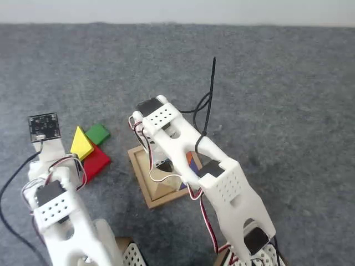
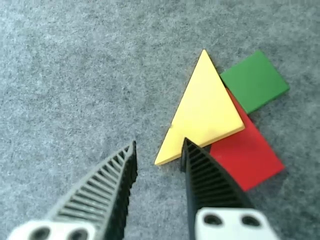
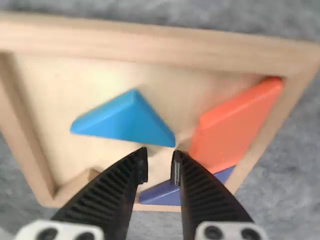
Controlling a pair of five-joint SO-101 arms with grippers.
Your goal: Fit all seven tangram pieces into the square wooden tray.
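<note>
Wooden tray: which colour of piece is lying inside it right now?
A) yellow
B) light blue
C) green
B: the right wrist view shows a light blue triangle lying on the floor of the wooden tray, while the yellow triangle and the green square lie out on the carpet.

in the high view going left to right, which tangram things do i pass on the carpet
yellow triangle → green square → square wooden tray
</note>
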